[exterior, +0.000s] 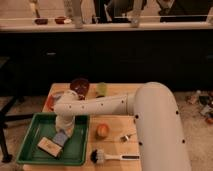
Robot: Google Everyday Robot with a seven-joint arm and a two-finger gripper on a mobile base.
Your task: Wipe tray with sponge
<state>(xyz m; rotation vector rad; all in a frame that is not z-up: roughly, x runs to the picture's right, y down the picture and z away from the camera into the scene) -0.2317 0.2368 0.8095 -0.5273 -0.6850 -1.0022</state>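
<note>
The green tray (pixel 35 129) lies at the front left of the wooden table. The blue-grey sponge (pixel 60 138) is held at the tray floor near its middle. My gripper (pixel 64 129) hangs from the white arm straight down over the sponge and holds it between its fingers. A tan block with a white top (pixel 48 146) lies in the tray just left of the sponge.
An orange-rimmed plate (pixel 53 98), a dark red bowl (pixel 79 86) and a green cup (pixel 101 89) stand behind the tray. An orange fruit (pixel 102 130), a fork (pixel 126 136) and a black-bristled brush (pixel 98 156) lie to its right. A dark counter runs behind.
</note>
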